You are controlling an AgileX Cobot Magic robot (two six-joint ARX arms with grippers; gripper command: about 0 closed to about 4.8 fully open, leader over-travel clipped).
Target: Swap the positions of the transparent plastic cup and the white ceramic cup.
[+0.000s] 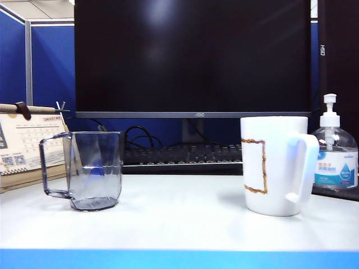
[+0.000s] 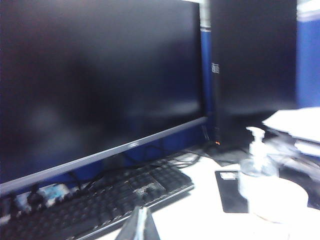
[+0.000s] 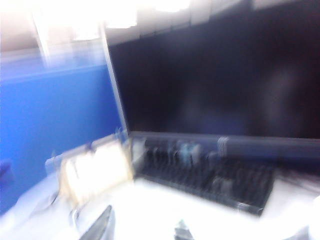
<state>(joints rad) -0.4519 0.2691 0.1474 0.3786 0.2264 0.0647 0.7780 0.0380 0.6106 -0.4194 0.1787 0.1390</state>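
Currently the transparent plastic cup (image 1: 94, 170) stands left and the white ceramic cup (image 1: 275, 165) right, unswapped and untouched; left gripper (image 2: 139, 226) pinched together empty, right gripper (image 3: 142, 226) parted, both aloft.

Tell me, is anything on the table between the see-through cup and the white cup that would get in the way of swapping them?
No. The transparent plastic cup stands left, the white ceramic cup right, with only bare table between. The keyboard and pump bottle sit behind. Neither gripper appears in the exterior view; fingertips of the left gripper and right gripper show only in their wrist views.
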